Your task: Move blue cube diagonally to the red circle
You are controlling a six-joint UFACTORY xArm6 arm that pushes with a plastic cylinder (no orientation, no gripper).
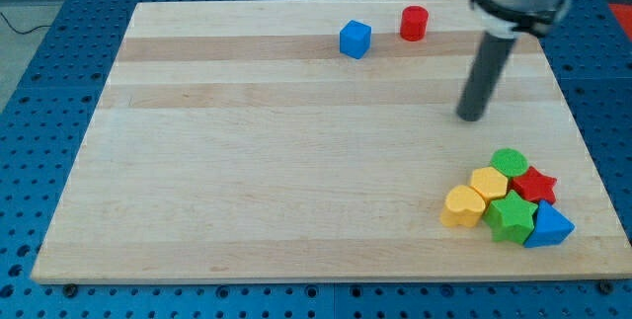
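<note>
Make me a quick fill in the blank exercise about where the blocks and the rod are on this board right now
1. The blue cube sits just to the view's ____ of the red cylinder.
2. My tip touches ____ of the blocks.
3. The cluster near the view's bottom right includes a red ____-shaped block.

Missing words: left; none; star

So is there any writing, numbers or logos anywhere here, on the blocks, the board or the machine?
None can be read. The wooden board, the blue cube, the red circle, the cluster of coloured blocks and the rod ending in my tip all show plain surfaces, with no lettering, numbers or signs.
</note>
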